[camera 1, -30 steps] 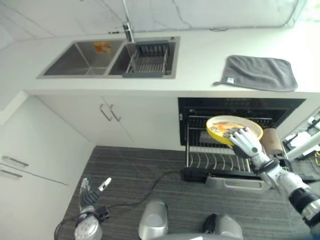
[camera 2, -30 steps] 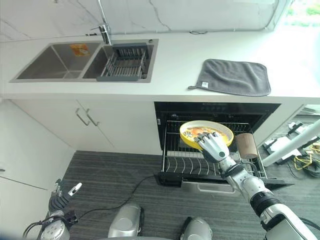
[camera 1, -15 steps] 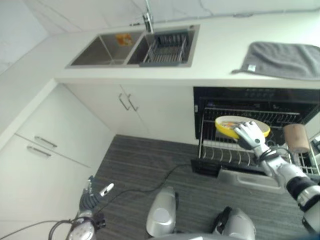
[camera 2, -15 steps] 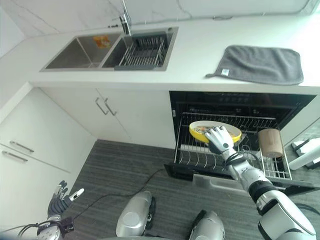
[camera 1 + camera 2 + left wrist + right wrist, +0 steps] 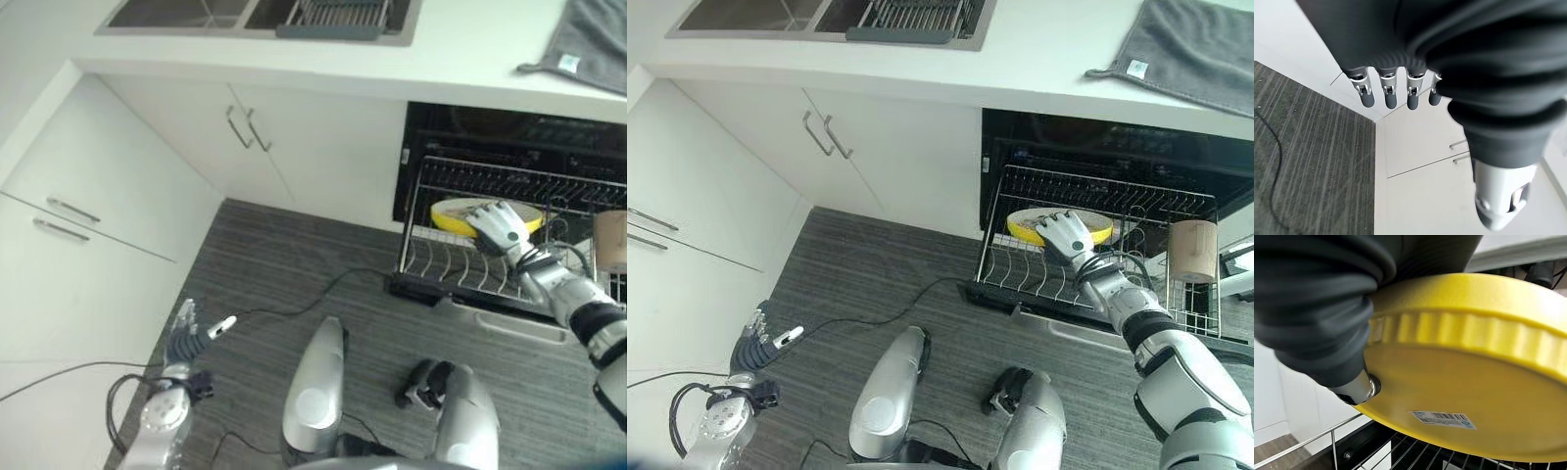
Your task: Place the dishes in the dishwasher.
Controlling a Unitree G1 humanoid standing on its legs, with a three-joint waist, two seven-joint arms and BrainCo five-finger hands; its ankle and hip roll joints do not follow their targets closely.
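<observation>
1. Where the dishwasher rack (image 5: 1087,284) is pulled out under the counter (image 5: 1038,69), a yellow plate (image 5: 1024,225) with a fluted rim is seen held just above its wire tines, towards the rack's back.
2. On the plate's pale yellow underside (image 5: 1464,401) a small printed label is carried.
3. The plate is gripped at its near edge by the right hand (image 5: 1066,235), fingers laid over the top and thumb tucked beneath.
4. A brown cup (image 5: 1193,251) is seen standing at the rack's right end.
5. The left hand (image 5: 186,338) is hung low over the striped floor (image 5: 294,284), its fingers (image 5: 1388,93) straight and spread, nothing held.
6. A grey cloth (image 5: 1205,49) is laid on the counter above the dishwasher.
</observation>
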